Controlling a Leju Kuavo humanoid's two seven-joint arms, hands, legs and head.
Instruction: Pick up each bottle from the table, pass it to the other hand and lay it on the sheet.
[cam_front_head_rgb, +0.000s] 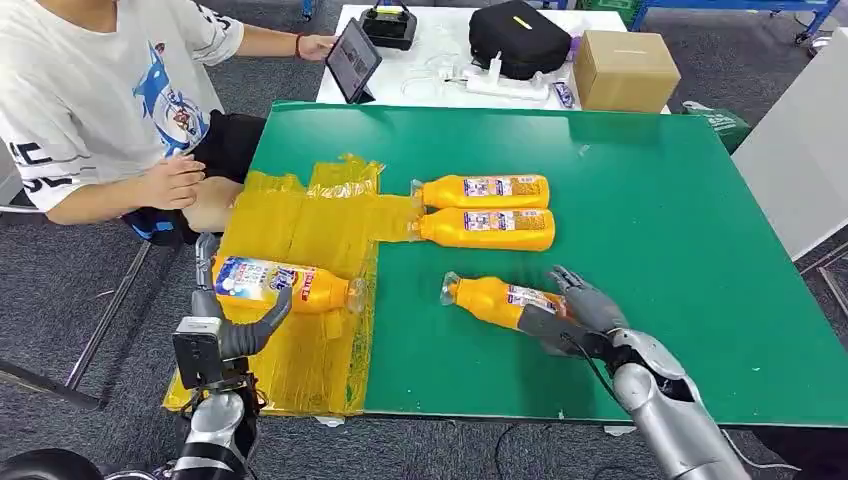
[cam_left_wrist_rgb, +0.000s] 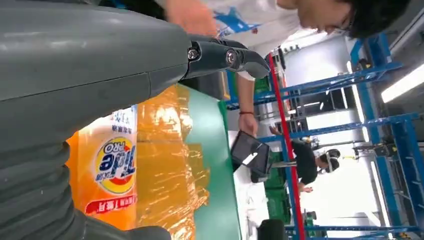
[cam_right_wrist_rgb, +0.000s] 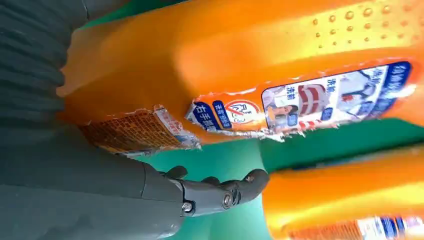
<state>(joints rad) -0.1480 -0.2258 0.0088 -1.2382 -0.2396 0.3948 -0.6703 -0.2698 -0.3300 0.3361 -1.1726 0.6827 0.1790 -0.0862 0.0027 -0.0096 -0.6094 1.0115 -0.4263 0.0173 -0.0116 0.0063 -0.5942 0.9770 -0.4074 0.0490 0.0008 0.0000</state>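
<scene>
Your right hand (cam_front_head_rgb: 572, 312) is open around the glossy orange bottle (cam_front_head_rgb: 495, 299) lying near the green tabletop's (cam_front_head_rgb: 650, 220) front edge. Your left hand (cam_front_head_rgb: 240, 335) is open above another labelled bottle (cam_front_head_rgb: 275, 283) on the crinkled yellow sheet (cam_front_head_rgb: 300, 225).

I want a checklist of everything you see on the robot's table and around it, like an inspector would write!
Surface: green flat table top, crinkled yellow plastic sheet over its left part.
Job's things: four orange plastic bottles lying down; one with a blue label on the sheet, two side by side mid-table, one nearest the robot.
Clutter: nothing seen on the green top.
Hands: left robot hand is open above the blue-label bottle; right robot hand is open around the nearest bottle's base.
Cables: thin black cable at the right wrist.
Surroundings: seated person holding a tablet; white table with black bag and cardboard box.
</scene>
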